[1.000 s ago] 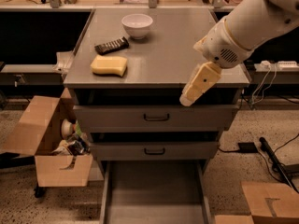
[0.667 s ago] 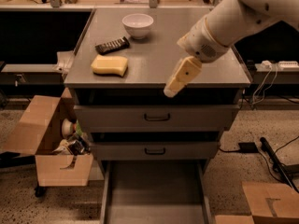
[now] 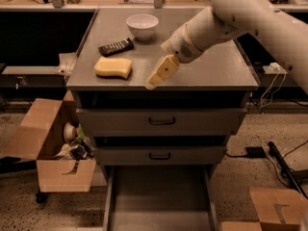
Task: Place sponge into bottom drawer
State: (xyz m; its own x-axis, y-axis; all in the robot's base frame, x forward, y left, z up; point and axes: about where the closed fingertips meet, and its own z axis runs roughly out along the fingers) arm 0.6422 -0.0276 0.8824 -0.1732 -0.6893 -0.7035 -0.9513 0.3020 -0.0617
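Above the front edge of the cabinet top [image 3: 216, 69], the gripper [image 3: 155, 81] hangs at a slant, its tip pointing down towards the sponge [image 3: 113, 67]; whether it is wide or narrow cannot be told. The sponge lies flat on the top near the gripper, not touching it. Behind the sponge sit a dark bar [image 3: 116, 46] and a white bowl [image 3: 142, 25]. Down below, the bottom drawer [image 3: 159, 198] stands pulled open.

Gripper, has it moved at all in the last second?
Yes. The gripper has moved left over the cabinet top, along its front edge, closer to the sponge, which has stayed put.
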